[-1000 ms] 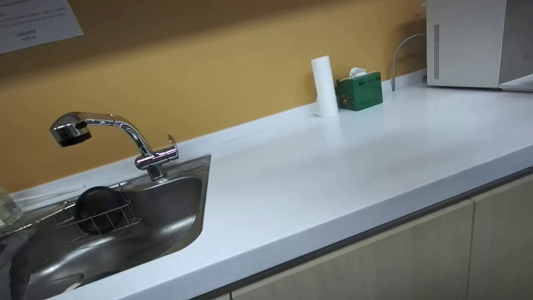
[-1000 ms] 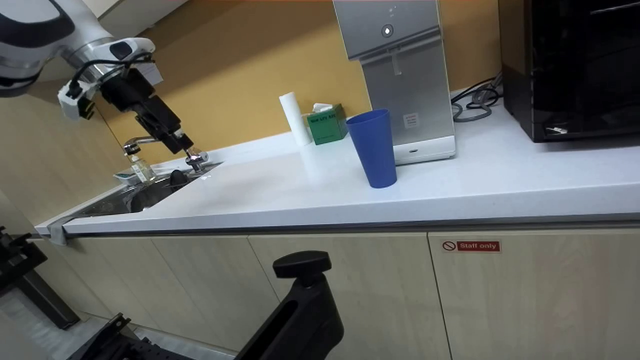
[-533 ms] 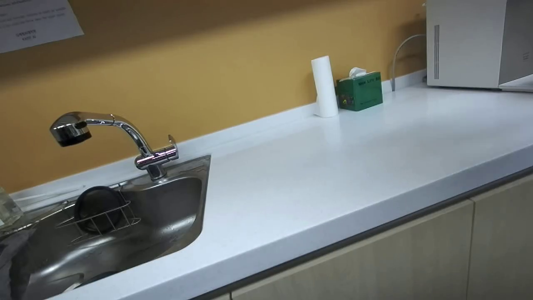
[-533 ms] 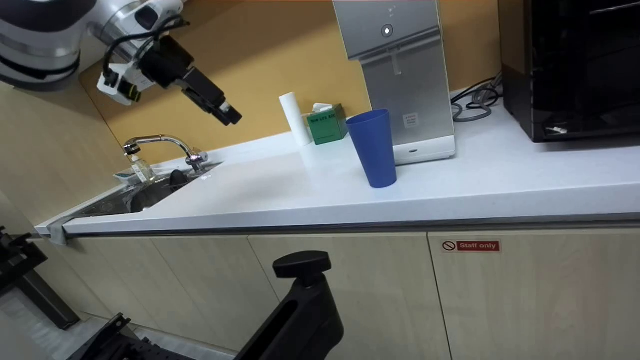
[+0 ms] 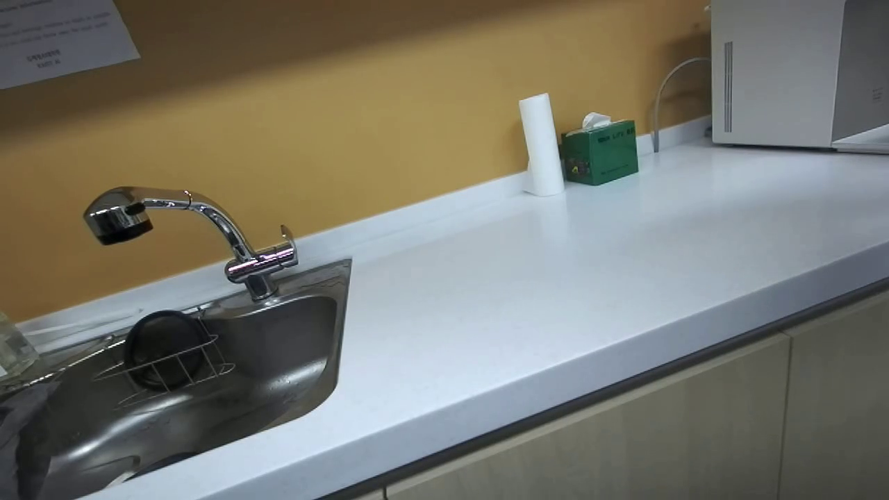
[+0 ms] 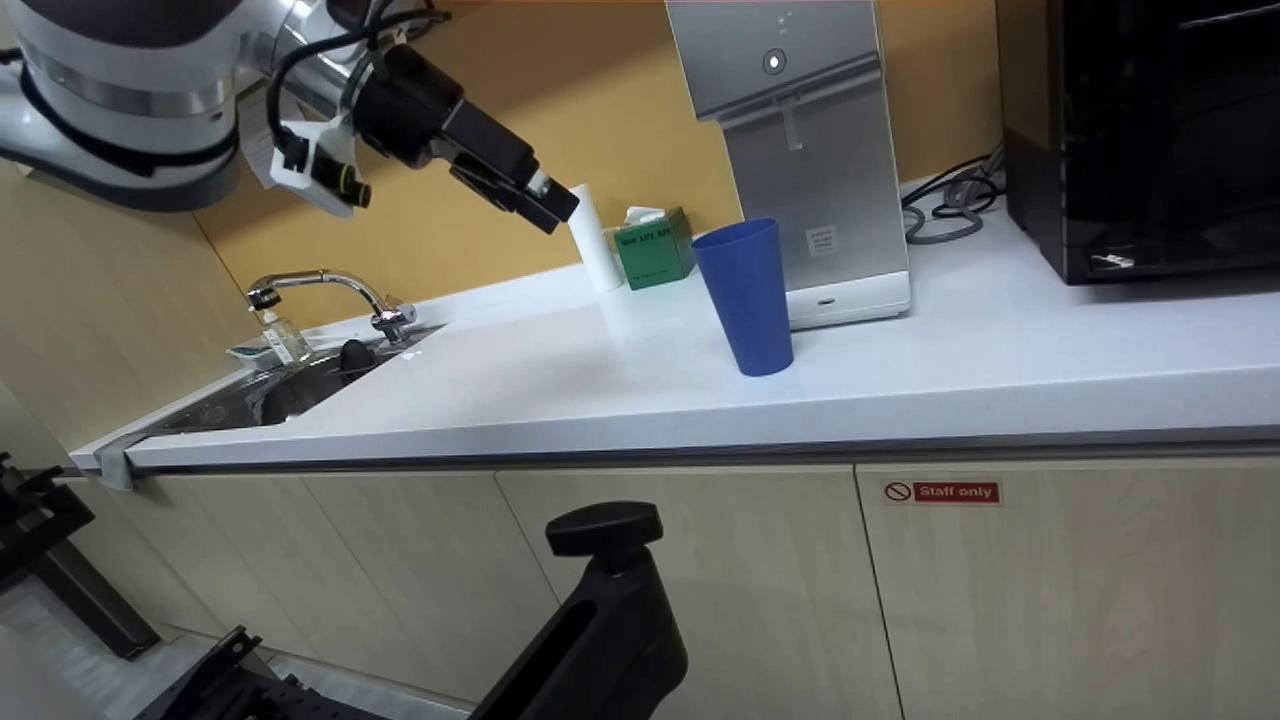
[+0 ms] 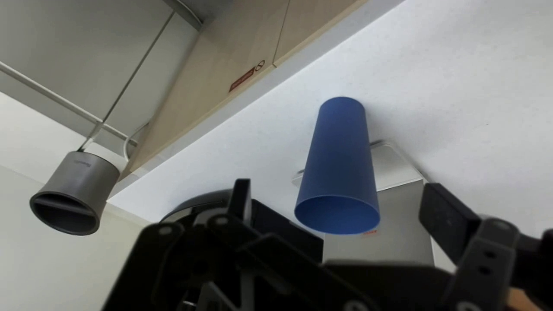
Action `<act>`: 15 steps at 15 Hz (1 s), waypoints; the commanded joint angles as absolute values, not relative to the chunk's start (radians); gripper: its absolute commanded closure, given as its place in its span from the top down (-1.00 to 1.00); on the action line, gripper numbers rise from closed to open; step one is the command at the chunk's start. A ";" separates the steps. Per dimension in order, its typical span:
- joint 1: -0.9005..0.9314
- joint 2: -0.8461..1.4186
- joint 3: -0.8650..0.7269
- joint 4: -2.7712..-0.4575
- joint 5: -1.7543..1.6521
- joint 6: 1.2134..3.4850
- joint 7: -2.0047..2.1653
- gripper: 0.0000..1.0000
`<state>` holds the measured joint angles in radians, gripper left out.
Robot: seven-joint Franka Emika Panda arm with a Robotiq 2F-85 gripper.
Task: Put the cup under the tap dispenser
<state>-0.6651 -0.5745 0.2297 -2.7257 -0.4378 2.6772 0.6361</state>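
- Blue, probably plastic: the cup (image 6: 745,298) stands upright on the worktop (image 6: 560,370), close to its near edge, with a tall grey machine (image 6: 850,190) just beyond it on the far right.
- Our hand (image 7: 343,206) is spread wide and holds nothing; it hangs left of the cup, not touching it.
- We judge the step to be the reach. We should keep the cup centred between the fingers (image 7: 447,220) and go in to mid-wall before closing.
- Its wall tapers and looks thin, so we would squeeze gently and mind the machine behind.
- Then we should lift straight up and carry it level, left to the tap (image 5: 221,222), which overhangs the sink (image 5: 298,333).
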 commanded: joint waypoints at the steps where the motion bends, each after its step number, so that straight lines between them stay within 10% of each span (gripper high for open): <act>1: -0.669 -0.567 0.225 -2.723 -0.455 2.679 0.650 1.00; 15: -0.662 -0.317 0.163 -2.704 -0.444 2.978 0.528 1.00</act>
